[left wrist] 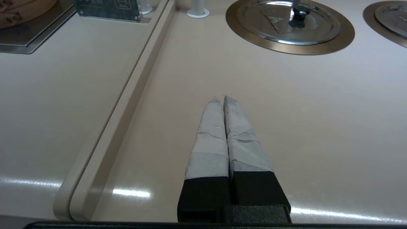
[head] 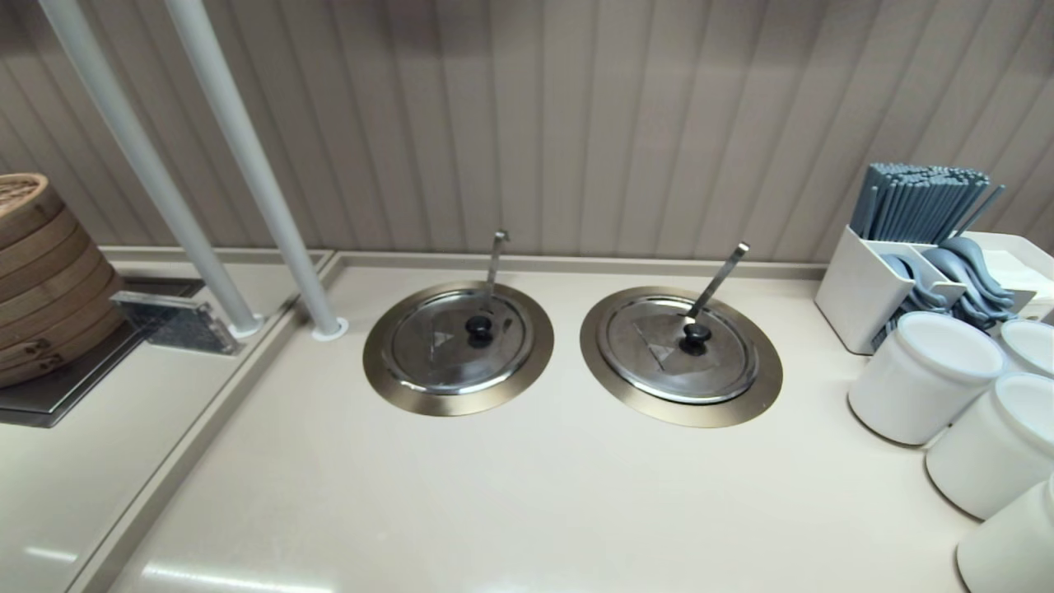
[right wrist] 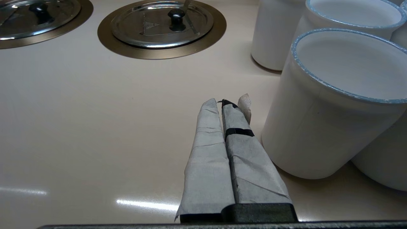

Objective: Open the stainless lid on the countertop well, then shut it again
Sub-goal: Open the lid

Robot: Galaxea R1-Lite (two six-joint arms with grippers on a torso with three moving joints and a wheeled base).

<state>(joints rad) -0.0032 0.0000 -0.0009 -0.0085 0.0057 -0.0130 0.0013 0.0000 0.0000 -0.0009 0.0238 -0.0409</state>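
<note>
The stainless lid (head: 436,362) lies shut on the left countertop well, whose bronze-toned ring (head: 387,379) surrounds it. It has a black knob (head: 479,328), and a thin hook-tipped ladle handle (head: 496,255) sticks up behind it. The left wrist view shows this lid (left wrist: 314,28) far ahead of my left gripper (left wrist: 221,98), which is shut and empty, well above the bare counter. My right gripper (right wrist: 222,103) is also shut and empty, with the lid (right wrist: 19,19) far off. Neither gripper shows in the head view.
The twin lid (head: 716,371) with a flat-tipped ladle handle (head: 718,280) sits to the right. White cups (head: 918,375) and a cutlery holder (head: 860,288) crowd the right side; one cup (right wrist: 330,105) is beside my right gripper. Two poles (head: 247,165), a raised ledge (head: 206,428) and bamboo steamers (head: 41,280) stand left.
</note>
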